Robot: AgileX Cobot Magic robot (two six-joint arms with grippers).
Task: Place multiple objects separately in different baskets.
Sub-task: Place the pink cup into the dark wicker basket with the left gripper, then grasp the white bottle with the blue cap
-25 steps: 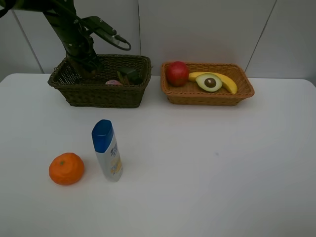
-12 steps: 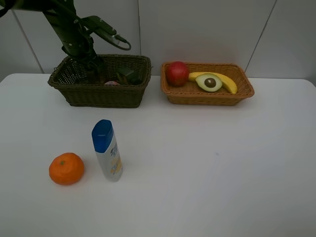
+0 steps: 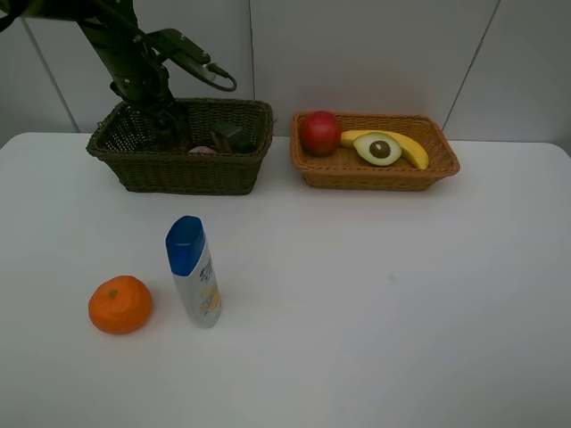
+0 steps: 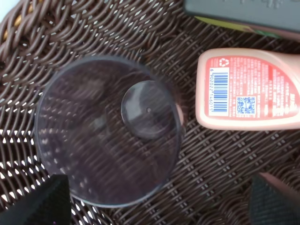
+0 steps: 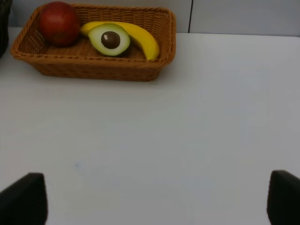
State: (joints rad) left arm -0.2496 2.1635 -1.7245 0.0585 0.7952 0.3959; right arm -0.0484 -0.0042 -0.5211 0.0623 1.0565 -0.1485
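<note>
My left gripper (image 3: 165, 125) is open inside the dark olive-brown basket (image 3: 178, 171), just above the translucent pinkish cup (image 4: 93, 140), which stands upright on the basket floor. The pink bottle (image 4: 253, 93) and the dark green box (image 4: 243, 11) lie beside the cup. The orange-tan basket (image 3: 375, 175) holds the red apple (image 3: 319, 132), the avocado half (image 3: 378, 148) and the banana (image 3: 412, 150). The orange (image 3: 119, 304) and the white blue-capped bottle (image 3: 194, 271) stand on the table at front left. My right gripper (image 5: 152, 201) is open and empty over the table.
The white table (image 3: 375, 294) stretches wide in front of both baskets. A grey panelled wall (image 3: 375, 53) stands right behind the baskets. The left arm (image 3: 134, 53) reaches down into the dark basket from the back left.
The left gripper has opened inside the dark basket over the last second. Nothing else has moved.
</note>
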